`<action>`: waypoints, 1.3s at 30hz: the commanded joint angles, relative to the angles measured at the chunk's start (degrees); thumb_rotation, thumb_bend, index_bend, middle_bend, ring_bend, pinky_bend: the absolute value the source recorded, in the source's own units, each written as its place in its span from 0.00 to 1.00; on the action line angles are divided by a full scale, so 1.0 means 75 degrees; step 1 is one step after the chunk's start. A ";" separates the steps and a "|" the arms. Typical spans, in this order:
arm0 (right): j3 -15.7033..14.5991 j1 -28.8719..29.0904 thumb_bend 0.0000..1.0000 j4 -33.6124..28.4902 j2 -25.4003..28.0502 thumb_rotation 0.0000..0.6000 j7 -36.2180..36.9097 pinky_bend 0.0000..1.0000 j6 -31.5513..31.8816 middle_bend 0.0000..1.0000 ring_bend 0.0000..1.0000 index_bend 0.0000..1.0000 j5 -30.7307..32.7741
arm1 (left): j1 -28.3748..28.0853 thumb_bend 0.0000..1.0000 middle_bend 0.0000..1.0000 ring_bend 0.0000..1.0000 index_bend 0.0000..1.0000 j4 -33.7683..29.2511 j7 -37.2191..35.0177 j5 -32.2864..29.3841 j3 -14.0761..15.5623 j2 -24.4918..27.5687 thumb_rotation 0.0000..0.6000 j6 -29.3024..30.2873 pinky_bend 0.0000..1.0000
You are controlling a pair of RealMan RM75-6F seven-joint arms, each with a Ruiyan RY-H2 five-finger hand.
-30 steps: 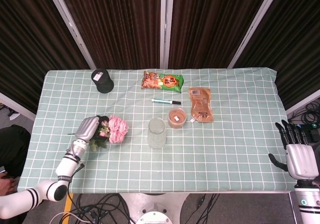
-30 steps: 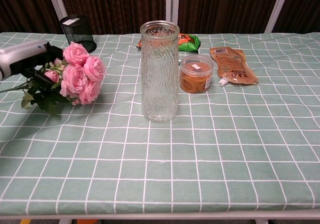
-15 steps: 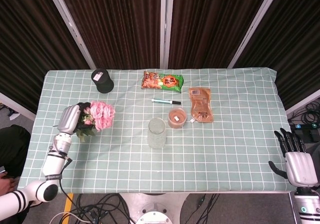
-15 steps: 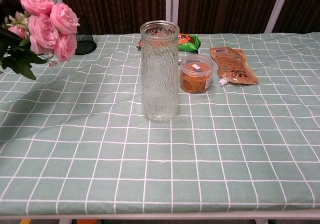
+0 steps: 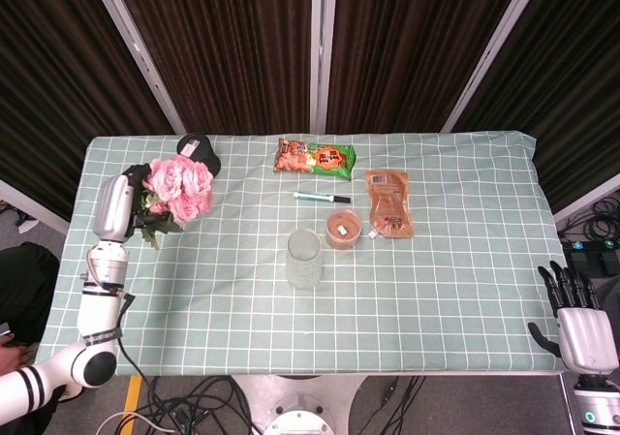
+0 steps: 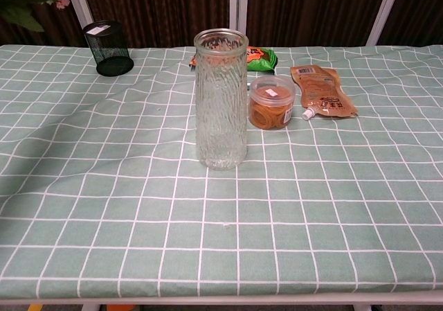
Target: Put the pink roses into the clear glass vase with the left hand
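- Left hand: fingers closed around the pink roses, held well left of the clear glass vase.
- Right hand: fingers spread, holding nothing.

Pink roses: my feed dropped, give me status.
Left hand holds pink roses aloft, left of glass vase. Vase upright, empty. Right hand open, off the table edge. Path unobstructed.

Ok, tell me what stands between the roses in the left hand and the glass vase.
Nothing visible does. The left hand holds the pink roses lifted over the table's left side, and only bare tablecloth lies between them and the clear glass vase. The black mesh cup sits behind the roses, off the line.
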 commanded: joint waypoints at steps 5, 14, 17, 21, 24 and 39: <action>0.0041 -0.0016 0.14 0.0072 -0.0031 1.00 0.0177 0.00 -0.0023 0.00 0.00 0.00 0.0036 | -0.0151 0.23 0.49 0.39 0.51 -0.1535 0.0013 -0.0846 -0.0678 0.0198 1.00 0.0053 0.49; 0.0068 -0.0038 0.14 0.0108 -0.0014 1.00 0.0283 0.00 -0.0098 0.00 0.00 0.00 0.0111 | -0.0393 0.23 0.49 0.39 0.51 -0.2058 -0.0786 -0.1220 -0.1328 -0.0259 1.00 0.0378 0.49; 0.0098 -0.0034 0.14 0.0105 -0.0014 1.00 0.0298 0.00 -0.0128 0.00 0.00 0.00 0.0154 | -0.0492 0.23 0.49 0.39 0.51 -0.2264 -0.1019 -0.1403 -0.1519 -0.0342 1.00 0.0325 0.49; 0.0152 -0.0006 0.14 0.0150 -0.0048 1.00 0.0271 0.00 -0.0249 0.00 0.00 0.00 0.0274 | -0.0556 0.23 0.49 0.39 0.51 -0.2881 -0.1615 -0.2234 -0.2017 -0.0380 1.00 0.0108 0.49; 0.0159 0.0007 0.14 0.0197 -0.0071 1.00 0.0279 0.00 -0.0337 0.00 0.00 0.00 0.0328 | -0.0571 0.23 0.49 0.39 0.52 -0.3221 -0.1980 -0.2702 -0.2342 -0.0364 1.00 -0.0001 0.49; 0.0226 0.0057 0.14 0.0446 -0.0185 1.00 0.0407 0.00 -0.0620 0.00 0.00 0.00 0.0532 | -0.0744 0.23 0.49 0.40 0.52 -0.3661 -0.3609 -0.3400 -0.2933 -0.0719 1.00 -0.0528 0.49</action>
